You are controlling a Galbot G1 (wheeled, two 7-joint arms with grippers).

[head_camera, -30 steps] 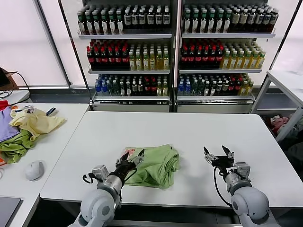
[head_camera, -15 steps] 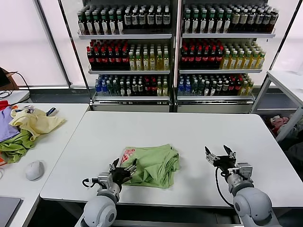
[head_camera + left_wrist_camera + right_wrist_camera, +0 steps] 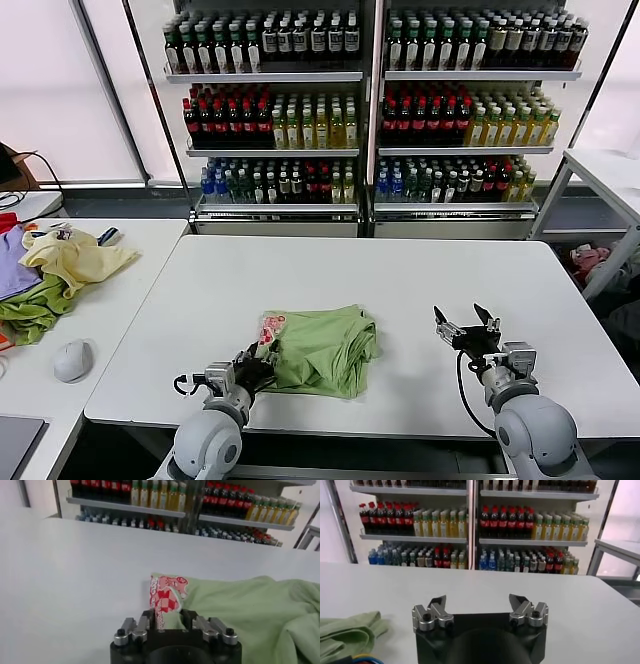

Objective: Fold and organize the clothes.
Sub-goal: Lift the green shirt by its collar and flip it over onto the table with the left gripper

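The light green polo shirt (image 3: 325, 348) lies folded in a bundle near the white table's front edge, with its red-and-white print (image 3: 269, 325) showing at its left corner. My left gripper (image 3: 256, 364) is low at that corner. In the left wrist view the printed edge of the shirt (image 3: 165, 596) runs in between its fingers (image 3: 149, 618), which are half open and closing. My right gripper (image 3: 467, 328) is open and empty over bare table to the right of the shirt. In the right wrist view its fingers (image 3: 436, 605) stand wide apart and the shirt (image 3: 347, 632) lies off to one side.
A side table on the left holds a pale yellow garment (image 3: 75, 258), darker green and purple cloths (image 3: 25, 305) and a grey mouse (image 3: 72, 360). Shelves of bottles (image 3: 370, 110) stand behind the table. Another white table (image 3: 605, 170) is at the far right.
My left gripper has drawn back from over the shirt to its front left corner, dropped lower, and begun closing from open around the printed edge. The right gripper has barely moved.
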